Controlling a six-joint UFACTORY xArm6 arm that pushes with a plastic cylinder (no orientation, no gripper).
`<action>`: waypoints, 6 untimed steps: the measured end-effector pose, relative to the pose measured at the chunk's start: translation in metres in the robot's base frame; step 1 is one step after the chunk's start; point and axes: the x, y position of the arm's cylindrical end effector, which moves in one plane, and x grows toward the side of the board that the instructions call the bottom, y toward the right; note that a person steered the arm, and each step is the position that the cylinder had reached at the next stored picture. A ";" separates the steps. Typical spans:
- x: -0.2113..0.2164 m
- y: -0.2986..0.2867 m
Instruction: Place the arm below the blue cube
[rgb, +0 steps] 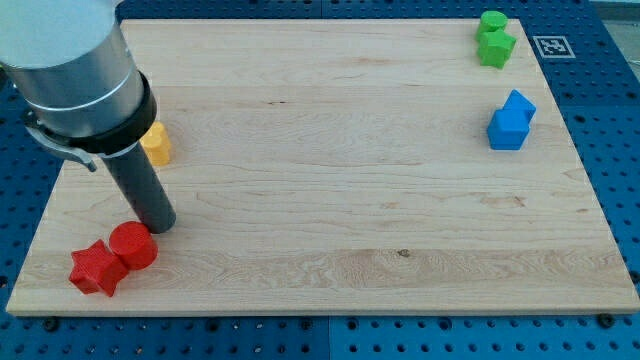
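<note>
My tip (161, 226) sits on the wooden worktop (330, 170) at the view's lower left, just above the red cylinder (133, 245), which touches a red star (96, 268), with a yellow block (157, 144) partly hidden behind the rod. The blue cube (506, 129) lies far off at the view's right, touching a second blue block (520, 105), and two green blocks (494, 39) sit together at the top right corner. The end effector is a plain rod with nothing that spreads or pinches, and it holds nothing.
</note>
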 end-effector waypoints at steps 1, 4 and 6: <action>0.000 0.031; 0.015 0.180; 0.024 0.299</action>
